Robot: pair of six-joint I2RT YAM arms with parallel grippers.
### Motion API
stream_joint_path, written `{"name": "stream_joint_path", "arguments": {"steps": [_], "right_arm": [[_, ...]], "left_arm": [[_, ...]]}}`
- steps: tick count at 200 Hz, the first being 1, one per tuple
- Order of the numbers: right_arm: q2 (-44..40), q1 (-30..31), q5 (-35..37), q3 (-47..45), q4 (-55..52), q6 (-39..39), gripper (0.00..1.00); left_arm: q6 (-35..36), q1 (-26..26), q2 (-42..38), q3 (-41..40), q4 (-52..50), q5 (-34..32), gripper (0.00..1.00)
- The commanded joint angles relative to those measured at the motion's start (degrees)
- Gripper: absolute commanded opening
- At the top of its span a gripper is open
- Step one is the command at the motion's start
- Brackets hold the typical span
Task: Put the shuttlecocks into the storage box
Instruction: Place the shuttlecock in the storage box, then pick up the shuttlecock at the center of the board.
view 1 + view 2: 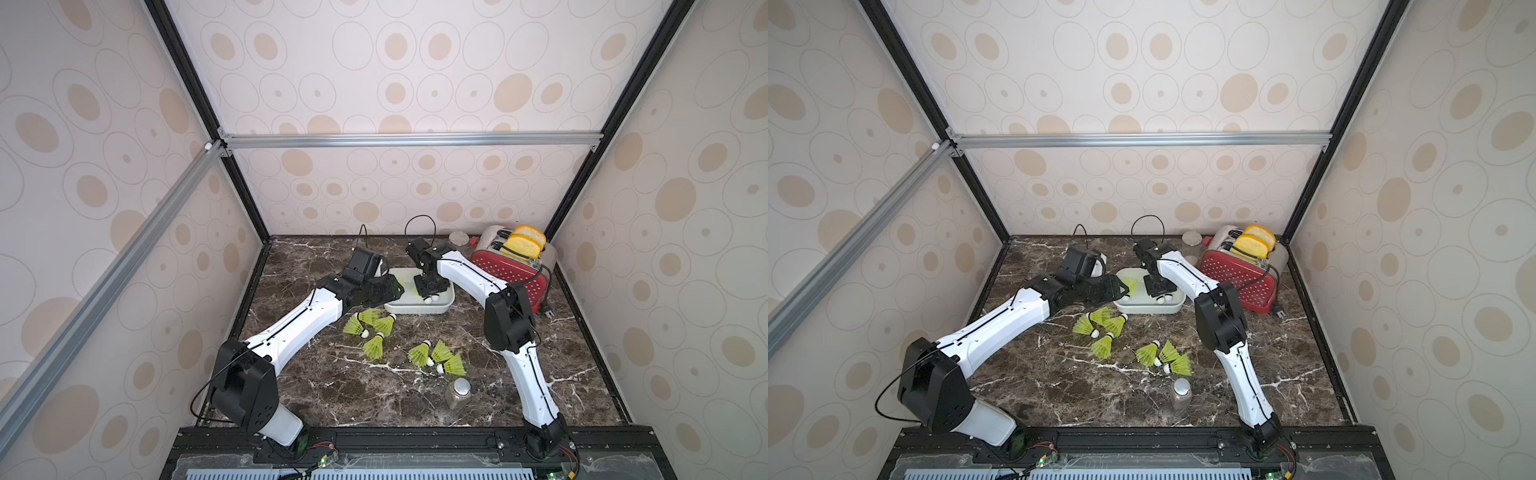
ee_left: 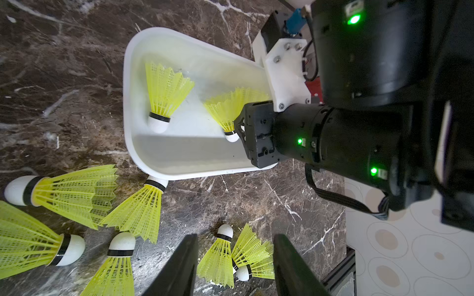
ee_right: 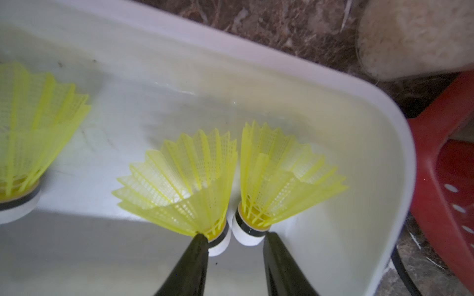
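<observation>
Nearest your lens on the right wrist, the right gripper [image 3: 235,235] holds its two black fingers apart just above the floor of the white box [image 3: 366,153]. They flank the white tips of two shuttlecocks [image 3: 184,179] lying side by side on it. You can't tell from here whether the fingers pinch those tips or merely sit beside them. A third one lies further along the same box, so by my count three are in.

That box sits toward the back of the marble table [image 1: 332,395], beside the red toaster [image 1: 511,274]. Seven are left out on the table: a bunch of four [image 1: 374,347] just in front of the box, and a bunch of three [image 1: 440,352] nearer the glass jar [image 1: 457,392]. Your left gripper [image 2: 235,235] hovers beside the box, fingers spread and empty. I'd call you roughly a third done.

Each one is a neon yellow-green ribbed mesh cone with a rounded white tip and a black band. All lie on their sides, and some skirts overlap, so expect to tease them apart.
</observation>
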Motion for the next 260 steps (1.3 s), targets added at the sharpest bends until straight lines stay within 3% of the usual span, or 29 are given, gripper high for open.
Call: {"name": "stream_joint_path", "arguments": {"steps": [1,49,90,140,183,260], "right_arm": [[-4.2,0.7,-0.9,-2.9,2.4,-1.4,0.41],[-10.3,2.2,-7.8,-9.0,7.1,-3.7,0.36],[-6.5,4.2,-14.0,-6.4,8.1,-4.4,0.34],[-3.4,4.6,-14.2,-3.1,7.7,-3.6,0.33],[-10.9,6.0,-12.0,-7.1,9.4,-4.1,0.35],[-28.0,10.0,-10.5,-23.1,12.9,-6.6,0.38]], "left_arm": [[1.3,0.4,-2.6,-0.2,-1.7,-0.8,0.50],[1.3,0.4,-4.7,-1.5,-2.3,-1.2,0.50],[1.8,0.4,-6.4,-1.6,-4.3,-1.9,0.50],[2.3,0.5,-11.0,-2.6,-9.6,-5.6,0.50],[2.4,0.5,-20.1,-8.9,-14.5,-7.4,0.50],[-0.6,0.5,-31.8,-17.1,-21.3,-8.4,0.51]]}}
